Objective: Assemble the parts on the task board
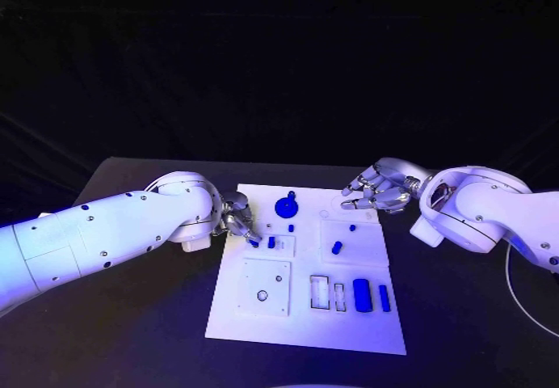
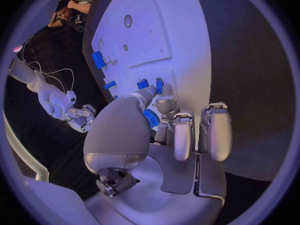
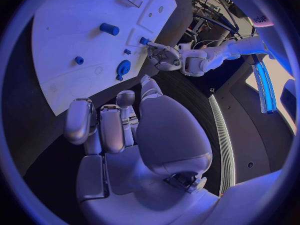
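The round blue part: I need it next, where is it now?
Head view: the round blue part lies on the task board, at its far end, between the two hands.

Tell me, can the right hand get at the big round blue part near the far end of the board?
Probably yes. The right hand hovers at the task board's far right edge, holding nothing, and the round blue part lies just beside it with bare board between; the left hand sits at the opposite edge.

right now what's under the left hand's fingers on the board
The left hand has its fingertips on a small blue part at the task board edge. The fingers cover most of it, so its shape is unclear.
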{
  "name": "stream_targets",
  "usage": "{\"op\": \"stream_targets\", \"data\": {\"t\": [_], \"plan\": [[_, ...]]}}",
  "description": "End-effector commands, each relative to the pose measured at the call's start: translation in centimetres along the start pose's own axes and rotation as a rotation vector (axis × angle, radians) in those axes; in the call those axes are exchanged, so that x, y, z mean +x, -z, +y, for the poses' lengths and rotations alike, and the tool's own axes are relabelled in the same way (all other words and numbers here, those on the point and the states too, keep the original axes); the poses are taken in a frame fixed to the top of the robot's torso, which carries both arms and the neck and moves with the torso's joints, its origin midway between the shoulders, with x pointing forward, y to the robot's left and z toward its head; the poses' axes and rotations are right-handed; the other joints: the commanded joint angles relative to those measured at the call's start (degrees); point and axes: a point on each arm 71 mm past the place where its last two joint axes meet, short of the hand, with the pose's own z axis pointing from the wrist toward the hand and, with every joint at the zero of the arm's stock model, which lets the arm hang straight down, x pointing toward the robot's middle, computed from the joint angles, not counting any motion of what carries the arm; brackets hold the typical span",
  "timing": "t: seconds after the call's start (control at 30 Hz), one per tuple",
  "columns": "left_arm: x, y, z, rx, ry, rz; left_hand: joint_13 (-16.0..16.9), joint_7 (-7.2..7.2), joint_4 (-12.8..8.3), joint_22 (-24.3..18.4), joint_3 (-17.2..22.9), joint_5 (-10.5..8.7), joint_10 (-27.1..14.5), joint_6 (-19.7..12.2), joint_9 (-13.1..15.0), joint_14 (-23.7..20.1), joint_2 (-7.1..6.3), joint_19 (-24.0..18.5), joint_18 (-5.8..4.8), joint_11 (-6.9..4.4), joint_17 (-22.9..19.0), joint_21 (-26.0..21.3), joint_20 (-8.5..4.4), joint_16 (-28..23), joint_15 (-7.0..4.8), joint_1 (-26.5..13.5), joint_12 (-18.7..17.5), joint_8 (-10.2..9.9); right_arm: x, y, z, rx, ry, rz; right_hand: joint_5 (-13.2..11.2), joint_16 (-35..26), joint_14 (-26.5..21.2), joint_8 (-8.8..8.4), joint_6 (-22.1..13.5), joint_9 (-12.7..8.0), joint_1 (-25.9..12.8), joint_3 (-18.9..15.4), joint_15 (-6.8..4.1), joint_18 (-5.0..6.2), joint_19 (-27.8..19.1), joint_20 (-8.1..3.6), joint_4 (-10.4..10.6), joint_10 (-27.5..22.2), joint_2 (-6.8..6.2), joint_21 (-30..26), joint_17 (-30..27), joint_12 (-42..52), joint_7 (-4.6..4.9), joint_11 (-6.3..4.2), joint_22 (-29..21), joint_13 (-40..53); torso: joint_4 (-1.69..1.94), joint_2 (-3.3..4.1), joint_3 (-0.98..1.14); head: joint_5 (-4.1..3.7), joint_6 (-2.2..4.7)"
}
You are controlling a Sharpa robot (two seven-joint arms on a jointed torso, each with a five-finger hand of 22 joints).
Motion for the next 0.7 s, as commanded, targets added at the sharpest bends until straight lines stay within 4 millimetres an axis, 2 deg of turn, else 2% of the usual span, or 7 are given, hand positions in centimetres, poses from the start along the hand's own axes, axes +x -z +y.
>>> {"op": "stream_targets", "data": {"t": [0.03,0.27,0.7], "plan": [[0.35,-0.11,0.06,-0.022,-0.037,0.041,0.10,-0.26,-7.07,10.38,7.53,0.14,0.47,0.17,0.06,6.02,0.18,3.75,-0.41,0.02,15.09,0.33,-0.26,0.18,0.21,0.65,0.20,0.19,0.15,0.01,0.11,-0.011,0.004,0.013,0.20,-0.28,1.68,0.23,0.37,0.05,0.24,-0.39,-0.25,1.11,-0.20,0.01,0.09,0.18,0.32,-0.39,-0.04,0.24,-0.12,-0.01,-0.08,0.09,0.11,-0.04,-0.03,-0.08,0.02],[0.67,-0.35,0.06,-0.032,-0.043,0.054,0.12,-0.26,-7.08,10.39,7.56,0.14,0.48,0.18,0.05,6.02,0.18,3.76,-0.41,0.02,15.09,0.33,-0.26,0.18,0.21,0.65,0.22,0.19,0.17,0.00,0.13,-0.011,0.004,0.014,0.20,-0.28,1.68,0.23,0.37,0.05,0.24,-0.39,-0.25,1.11,-0.20,0.01,0.09,0.18,0.32,-0.39,-0.04,0.24,-0.12,-0.01,-0.08,0.09,-0.03,0.01,-0.09,0.13,-0.01],[0.97,-0.40,-0.03,-0.029,-0.049,0.063,0.28,-0.25,-7.02,10.40,7.75,0.13,0.63,0.30,0.03,6.02,0.22,3.76,-0.42,0.03,15.09,0.33,-0.29,0.18,0.22,0.52,0.35,0.19,0.20,-0.02,0.15,-0.013,0.004,0.016,0.30,-0.39,1.66,0.27,0.40,0.06,0.29,-0.46,-0.27,1.14,-0.26,-0.01,0.15,0.11,0.47,-0.49,-0.16,0.17,-0.13,-0.02,-0.23,-0.03,0.04,0.02,-0.06,0.32,-0.02]]}}
